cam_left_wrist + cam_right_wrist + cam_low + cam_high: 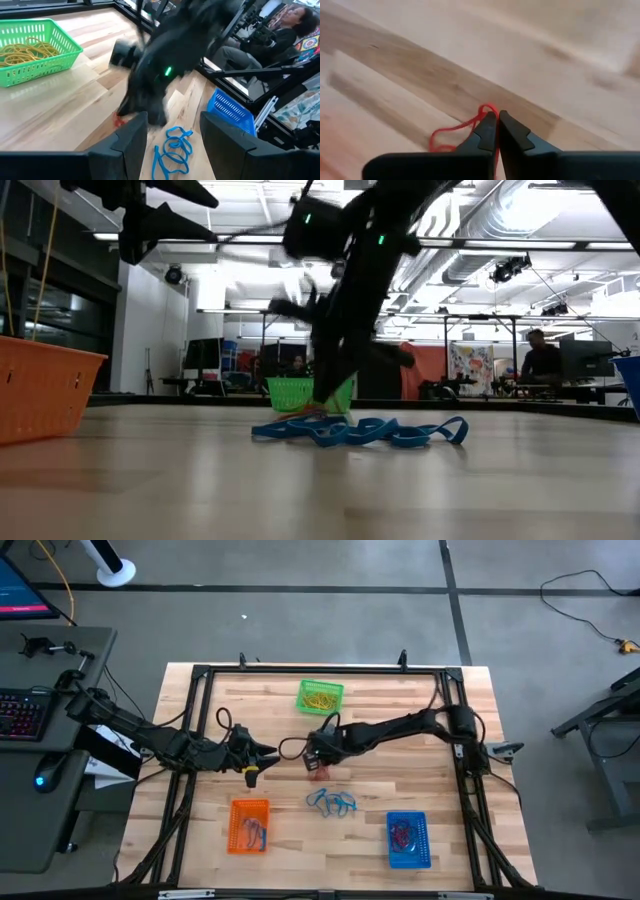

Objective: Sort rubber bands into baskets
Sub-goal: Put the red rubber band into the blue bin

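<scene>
**Right end effector pinches red rubber band at mid-counter**

The right end effector point(496, 120) is closed on a red rubber band point(451, 134) lying on the wooden counter point(400, 710), between the green basket point(320, 696) and the blue rubber bands point(332, 803). The left end effector point(172, 137) hovers nearby, fingers spread apart and holding nothing.

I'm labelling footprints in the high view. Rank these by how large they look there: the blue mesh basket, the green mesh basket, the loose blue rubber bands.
1. Blue plastic mesh basket and green plastic mesh basket: look alike, unranked.
2. Loose blue rubber bands: smallest, a thin tangle on the table.
</scene>
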